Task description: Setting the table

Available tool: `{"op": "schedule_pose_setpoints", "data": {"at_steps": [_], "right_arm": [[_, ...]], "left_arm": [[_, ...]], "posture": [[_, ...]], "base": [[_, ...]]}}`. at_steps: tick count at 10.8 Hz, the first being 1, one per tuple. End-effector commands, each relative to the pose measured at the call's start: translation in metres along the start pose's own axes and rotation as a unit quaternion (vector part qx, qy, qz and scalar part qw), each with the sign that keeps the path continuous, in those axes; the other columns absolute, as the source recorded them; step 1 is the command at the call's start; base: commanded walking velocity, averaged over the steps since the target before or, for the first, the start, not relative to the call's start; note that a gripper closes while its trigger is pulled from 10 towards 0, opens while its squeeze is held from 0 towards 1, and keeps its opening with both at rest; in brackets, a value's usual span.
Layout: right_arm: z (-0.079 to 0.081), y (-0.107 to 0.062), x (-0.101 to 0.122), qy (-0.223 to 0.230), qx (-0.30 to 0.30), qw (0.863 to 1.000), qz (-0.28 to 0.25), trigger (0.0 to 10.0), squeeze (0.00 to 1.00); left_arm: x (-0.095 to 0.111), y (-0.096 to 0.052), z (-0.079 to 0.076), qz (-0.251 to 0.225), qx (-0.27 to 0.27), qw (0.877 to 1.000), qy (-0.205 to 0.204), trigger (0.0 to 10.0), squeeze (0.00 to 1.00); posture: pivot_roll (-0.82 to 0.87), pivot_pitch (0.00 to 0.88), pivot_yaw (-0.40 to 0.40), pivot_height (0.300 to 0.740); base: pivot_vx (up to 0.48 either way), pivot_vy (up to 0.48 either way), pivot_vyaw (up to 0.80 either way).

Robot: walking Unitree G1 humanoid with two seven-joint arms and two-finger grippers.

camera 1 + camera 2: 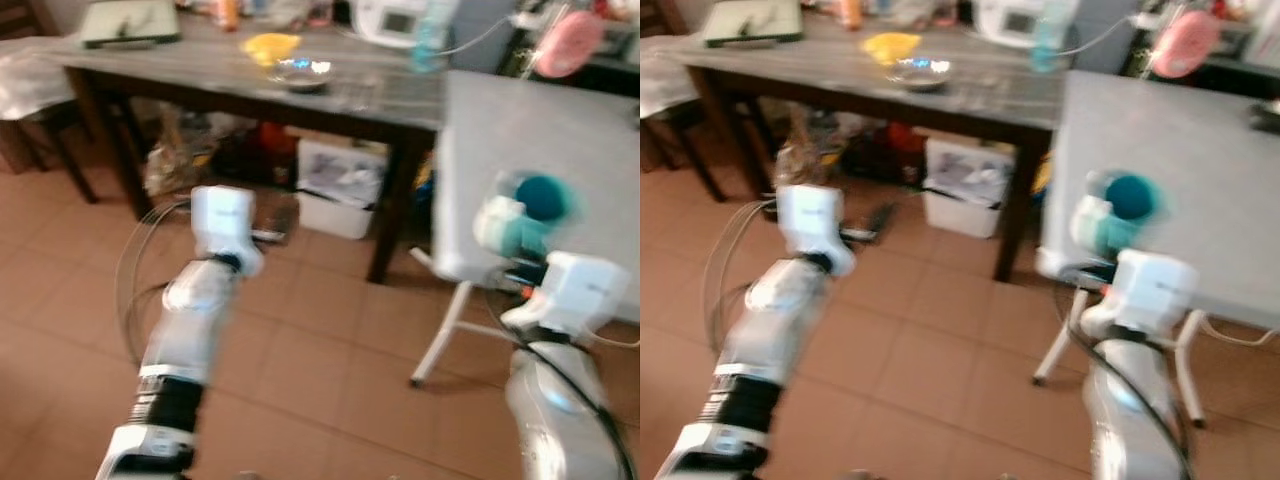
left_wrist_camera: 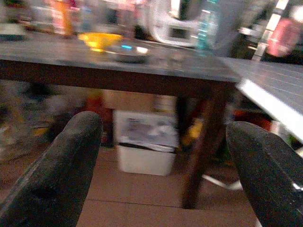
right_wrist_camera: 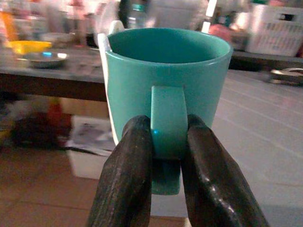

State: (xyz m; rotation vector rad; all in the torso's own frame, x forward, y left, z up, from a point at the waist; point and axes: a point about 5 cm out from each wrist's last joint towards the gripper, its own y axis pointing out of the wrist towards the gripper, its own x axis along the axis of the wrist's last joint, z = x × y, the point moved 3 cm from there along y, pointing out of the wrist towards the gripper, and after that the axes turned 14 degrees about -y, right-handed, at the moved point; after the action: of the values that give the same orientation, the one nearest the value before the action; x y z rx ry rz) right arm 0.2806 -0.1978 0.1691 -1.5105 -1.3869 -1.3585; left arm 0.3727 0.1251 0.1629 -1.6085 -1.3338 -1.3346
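Note:
A teal mug (image 3: 165,85) is held upright by its handle, pinched between the two black fingers (image 3: 128,175) of my right gripper (image 3: 166,142), which is shut on it. In the head views the mug (image 1: 528,215) hangs over the near left corner of a white folding table (image 1: 560,150). My left gripper (image 2: 165,161) is open and holds nothing, its fingers (image 2: 61,170) spread wide just above table-top height in front of a dark wooden table (image 1: 250,85). On that table sit a steel bowl (image 1: 302,72) and a yellow bowl (image 1: 270,45).
Under the dark table stand a white bin (image 1: 340,185) and some clutter (image 1: 180,155). A white appliance (image 1: 395,20), a bottle (image 1: 430,35) and a pink object (image 1: 565,45) are at the back. A cable (image 1: 135,270) loops over the tiled floor (image 1: 330,340). The views are blurred.

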Motion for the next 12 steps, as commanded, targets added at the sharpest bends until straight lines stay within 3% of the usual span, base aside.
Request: {"op": "schedule_pose_setpoints", "data": {"at_steps": [1,2,6,12], "right_arm": [[-0.011,0.000,0.004,-0.012,-0.017,1.000,-0.009,10.0,0.00],[-0.011,0.000,0.004,-0.013,-0.017,1.000,-0.009,10.0,0.00],[-0.012,0.000,0.003,-0.018,-0.017,1.000,-0.011,10.0,0.00],[-0.011,-0.001,0.003,-0.026,-0.013,0.999,-0.014,10.0,0.00]], "left_arm": [[-0.003,0.003,-0.012,0.000,-0.015,1.000,-0.007,10.0,0.00],[0.001,0.002,-0.012,-0.012,-0.016,1.000,0.003,10.0,0.00],[0.002,0.000,-0.024,-0.017,-0.055,0.998,-0.019,10.0,0.00],[0.001,-0.001,-0.030,-0.015,-0.075,0.997,-0.030,10.0,0.00]], "posture": [[0.12,0.117,-0.038,0.740],[0.12,0.117,-0.040,0.740],[0.12,0.110,-0.038,0.740],[0.12,0.109,-0.036,0.740]], "base": [[0.000,0.255,0.00],[0.000,0.000,0.00],[0.000,0.000,0.00],[0.301,0.000,0.00]]}}
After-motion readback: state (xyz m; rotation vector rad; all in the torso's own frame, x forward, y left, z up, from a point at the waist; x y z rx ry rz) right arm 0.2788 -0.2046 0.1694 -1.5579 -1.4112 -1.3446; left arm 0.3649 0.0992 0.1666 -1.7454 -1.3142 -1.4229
